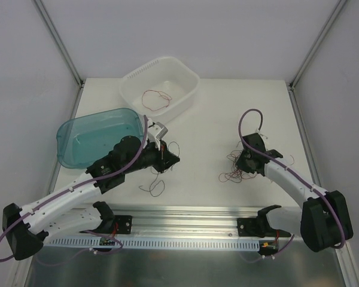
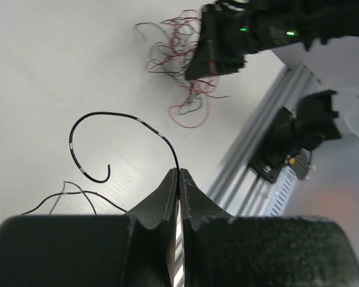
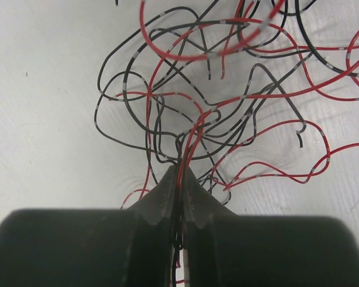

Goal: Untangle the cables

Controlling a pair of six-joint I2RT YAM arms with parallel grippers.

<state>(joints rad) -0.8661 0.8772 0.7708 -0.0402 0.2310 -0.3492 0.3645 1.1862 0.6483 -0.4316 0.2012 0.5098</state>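
Note:
The cables form a clump of thin red and black wires [image 1: 232, 170] on the table's right half, filling the right wrist view [image 3: 227, 101]. My right gripper [image 1: 245, 162] is down on the clump, and its jaws [image 3: 180, 172] are shut on a few red and black strands. My left gripper [image 1: 169, 159] is left of centre and shut [image 2: 179, 174] on one black wire [image 2: 87, 122], which curls away to the left. The left wrist view also shows the clump [image 2: 176, 60] with the right gripper [image 2: 212, 57] on it. Loose strands [image 1: 154, 186] lie below the left gripper.
A white basin [image 1: 188, 89] at the back holds a red wire [image 1: 155, 97]. A teal bin [image 1: 63, 128] stands at the left, close to the left arm. A metal rail [image 1: 185, 215] runs along the near edge.

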